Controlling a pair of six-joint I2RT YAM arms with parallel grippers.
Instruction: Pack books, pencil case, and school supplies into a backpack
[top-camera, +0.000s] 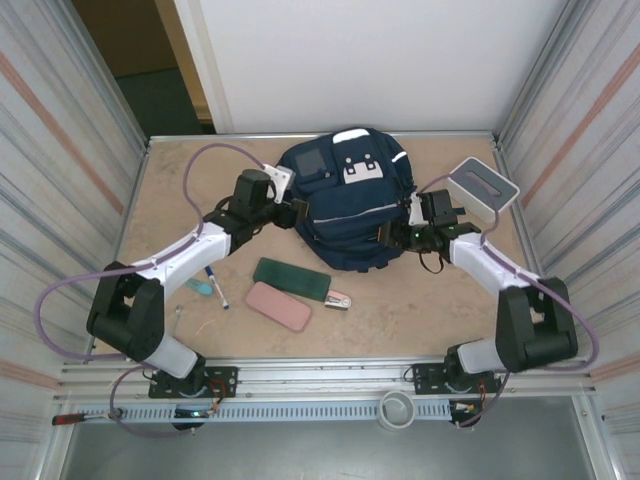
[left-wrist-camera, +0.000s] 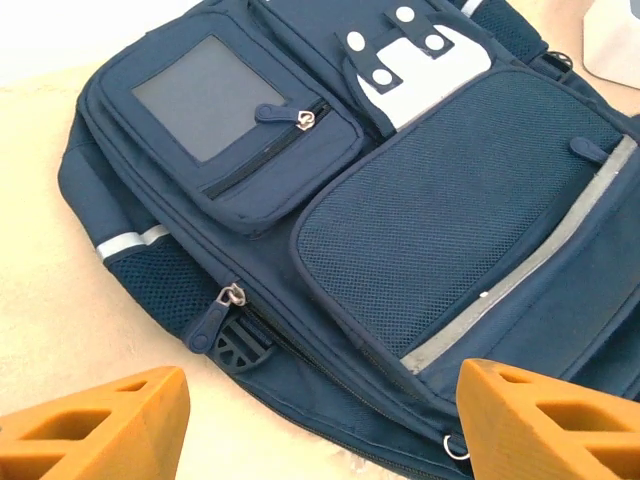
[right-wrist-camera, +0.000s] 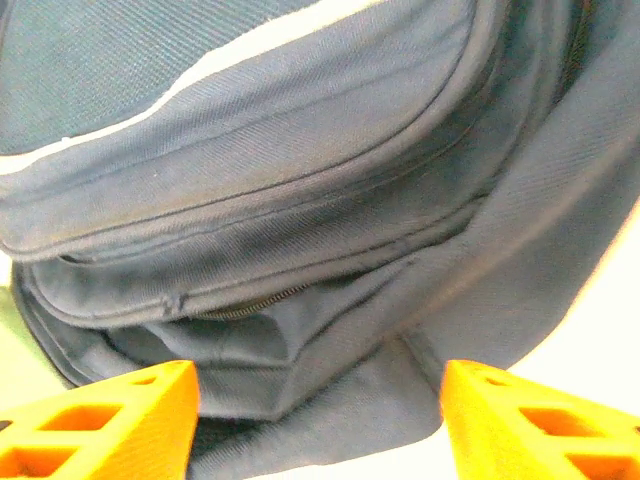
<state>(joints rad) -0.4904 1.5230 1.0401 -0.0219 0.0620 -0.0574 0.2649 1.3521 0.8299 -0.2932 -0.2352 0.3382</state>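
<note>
Left gripper (top-camera: 292, 213) — fingers spread, empty — sits at the left edge of the backpack (top-camera: 350, 200): navy, white patches, grey square, pale stripe. It lies front-up at the far middle of the table (top-camera: 180, 190), long axis near-to-far, top pointing away. Right gripper (top-camera: 397, 236) — likewise spread, empty.

Left arm (top-camera: 165, 262): elbow folded near its base, forearm reaching forward and inward. Left claw (top-camera: 292, 213) points toward the centre, jaws parted. In the left wrist view, its orange fingers (left-wrist-camera: 100, 430) stand wide apart with nothing pinched.

Right arm (top-camera: 495, 265): mirrored pose, forearm angled inward. Right claw (top-camera: 400, 233) faces the left one. In the right wrist view, its fingers (right-wrist-camera: 100, 420) are likewise spread and gripping nothing.
</note>
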